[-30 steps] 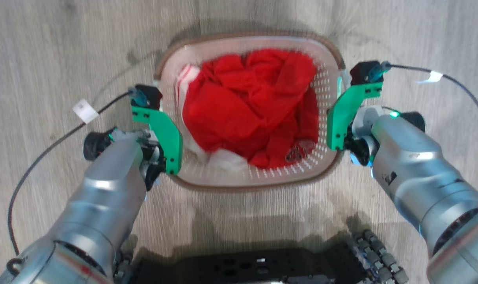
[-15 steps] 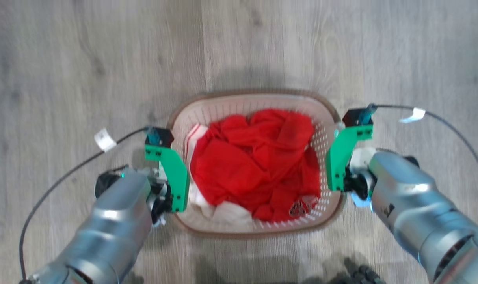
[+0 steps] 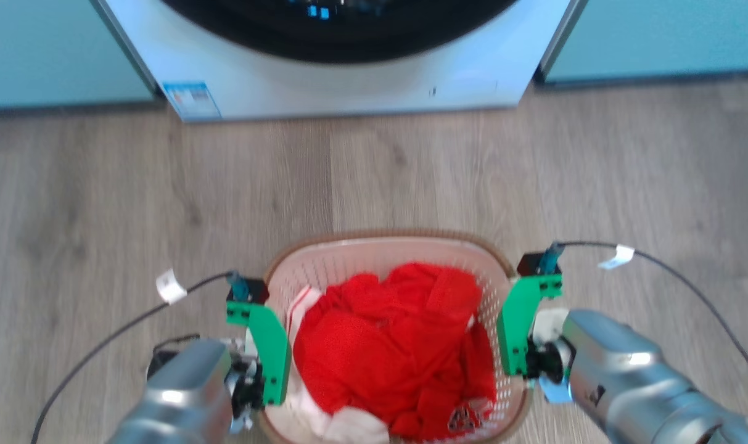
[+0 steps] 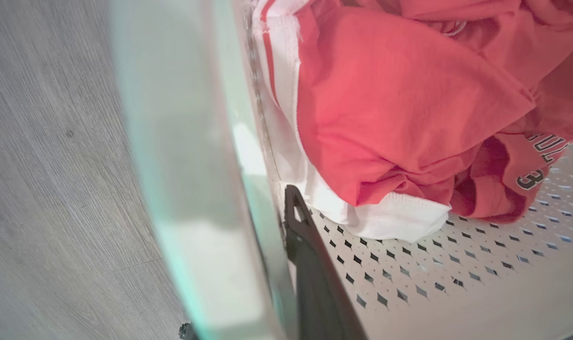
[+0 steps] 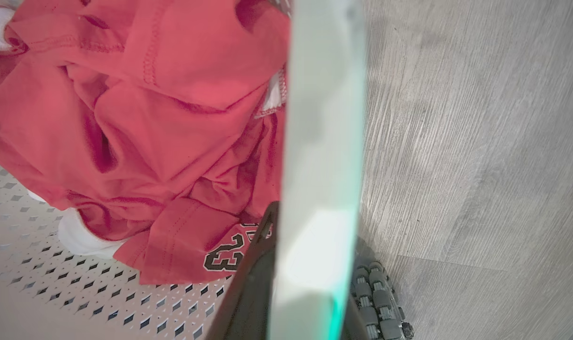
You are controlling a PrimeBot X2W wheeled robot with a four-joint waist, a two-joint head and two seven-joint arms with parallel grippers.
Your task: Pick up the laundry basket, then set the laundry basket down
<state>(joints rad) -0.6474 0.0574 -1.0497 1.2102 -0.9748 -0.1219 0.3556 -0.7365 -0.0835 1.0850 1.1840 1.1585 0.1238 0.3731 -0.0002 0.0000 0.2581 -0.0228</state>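
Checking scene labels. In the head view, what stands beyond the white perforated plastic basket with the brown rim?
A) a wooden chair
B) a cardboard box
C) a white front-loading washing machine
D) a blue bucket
C: a white front-loading washing machine with a dark round door fills the top of the head view, past the white perforated plastic laundry basket with the brown rim.

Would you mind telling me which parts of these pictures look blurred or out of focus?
Head view: washing machine and floor smeared, laundry basket rim too. Left wrist view: a pale band near the lens defocused; red clothes sharp. Right wrist view: the same.
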